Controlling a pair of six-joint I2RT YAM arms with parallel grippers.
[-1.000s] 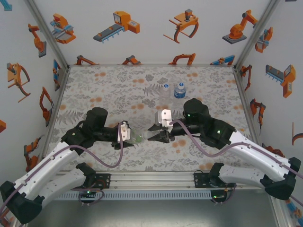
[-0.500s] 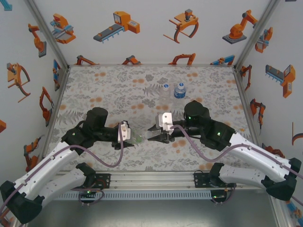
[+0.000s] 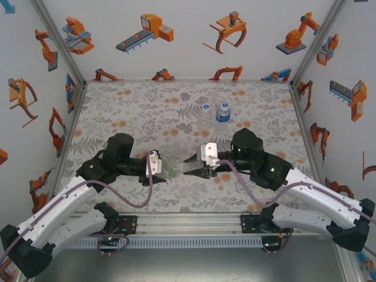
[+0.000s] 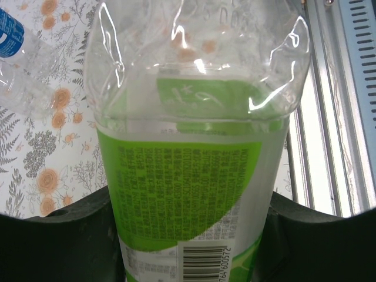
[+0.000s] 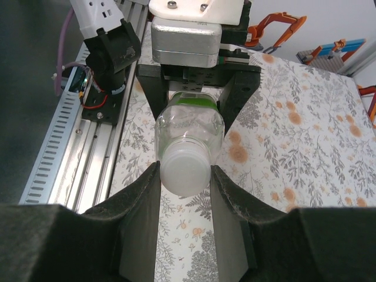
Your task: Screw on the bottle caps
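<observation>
**Cap at the bottle's mouth, both arms engaged**

The left gripper (image 3: 163, 171) gripped the green-labelled bottle (image 4: 188, 176) around its body. It held the bottle level above the near middle of the table (image 3: 135, 106), neck pointing right. The right gripper (image 5: 185, 176) was pinched narrowly on the pale cap (image 5: 185, 169), which sat at the bottle's mouth. Whether the thread had caught could not be told.

The blue-labelled bottle (image 3: 222, 111) and the colourless bottle (image 3: 205, 110) stood side by side at the far side, right of centre, well apart from both arms.

Doing this step well probably depended on keeping the cap square to the neck and pressing it lightly leftward while the right wrist turned. A tilted start would likely cross the thread. The left grip needed to stop the bottle spinning without crushing its thin wall, which looked creased in the left wrist view.
</observation>
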